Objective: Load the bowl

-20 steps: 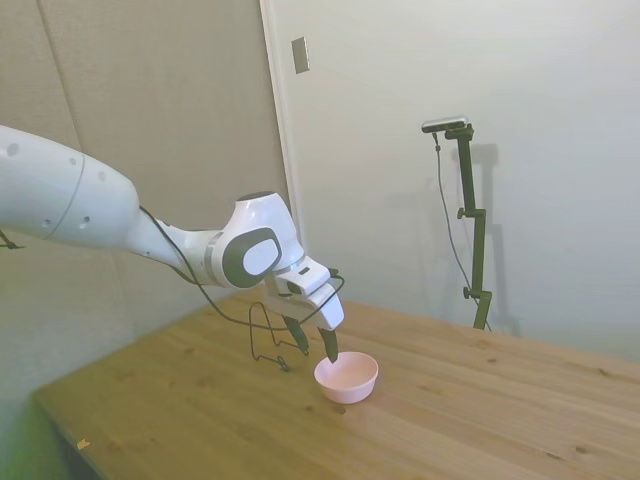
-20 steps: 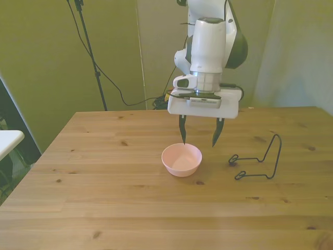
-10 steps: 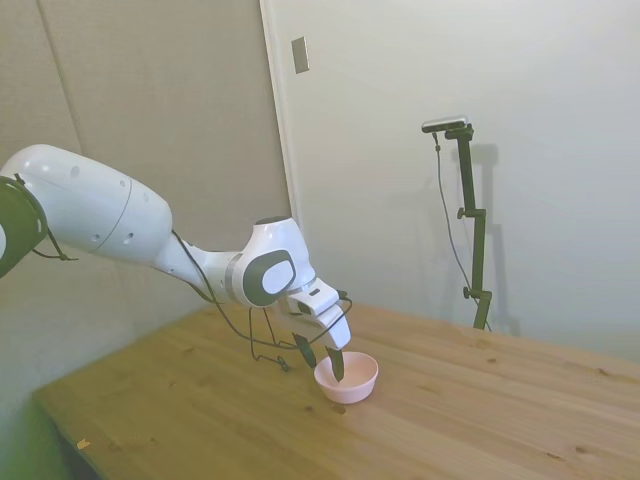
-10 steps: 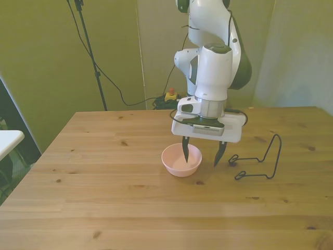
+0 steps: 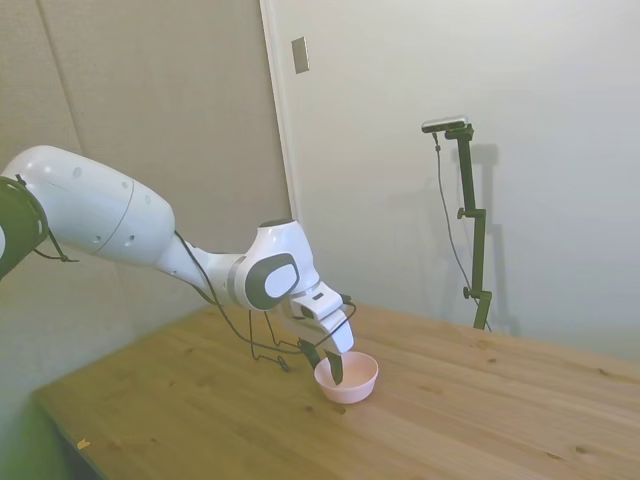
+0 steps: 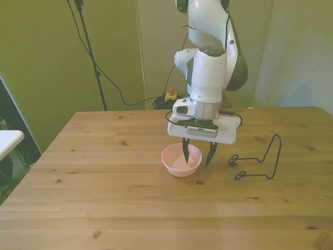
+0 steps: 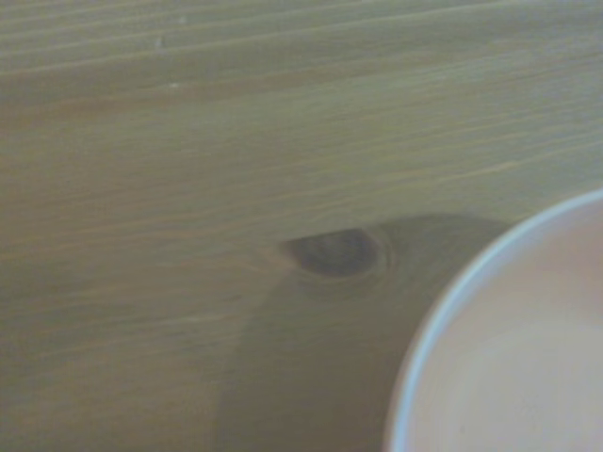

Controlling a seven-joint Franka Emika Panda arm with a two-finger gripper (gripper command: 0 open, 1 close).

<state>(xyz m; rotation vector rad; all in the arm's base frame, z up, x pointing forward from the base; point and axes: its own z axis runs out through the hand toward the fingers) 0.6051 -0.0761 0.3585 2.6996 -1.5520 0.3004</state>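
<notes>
The pale pink bowl [image 6: 177,165] stands upright and holds nothing, near the middle of the wooden table [image 6: 104,208]. My gripper [image 6: 197,157] is down at the bowl and straddles its rim on the front view's right. One finger reaches inside the bowl and the other hangs just outside the wall. The fingers are open, with a gap wider than the wall between them. In the side view the gripper [image 5: 322,360] partly covers the bowl [image 5: 355,380]. The wrist view holds only a blurred arc of the bowl [image 7: 513,367].
A thin black wire rack [image 6: 258,161] lies on the table at the front view's right of the bowl, close to the outer finger; in the side view the rack [image 5: 262,340] sits behind the arm. A dark knot [image 7: 332,252] marks the wood beside the bowl.
The gripper came down from above the bowl until its fingers straddle the rim. In the last half second the fingers drew closer together. The bowl has not moved.
</notes>
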